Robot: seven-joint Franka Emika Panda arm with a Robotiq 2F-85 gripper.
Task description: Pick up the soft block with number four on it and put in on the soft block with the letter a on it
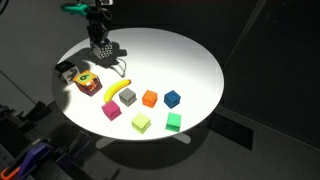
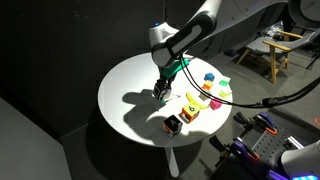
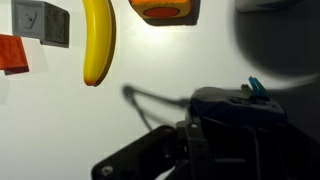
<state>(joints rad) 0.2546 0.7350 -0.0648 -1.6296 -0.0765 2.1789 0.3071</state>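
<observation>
Your fingers [image 1: 98,42] (clenched or not, I cannot tell) are sitting at the blue-and-white patterned soft cube [image 1: 104,51]: likely light, squashy, wanting opposite flat faces.

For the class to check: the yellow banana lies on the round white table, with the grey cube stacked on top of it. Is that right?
Not quite. The grey cube is not stacked on the banana. It stands on the round white table beside the banana, with a gap between them, as the wrist view shows. The rest of the statement holds.
</observation>
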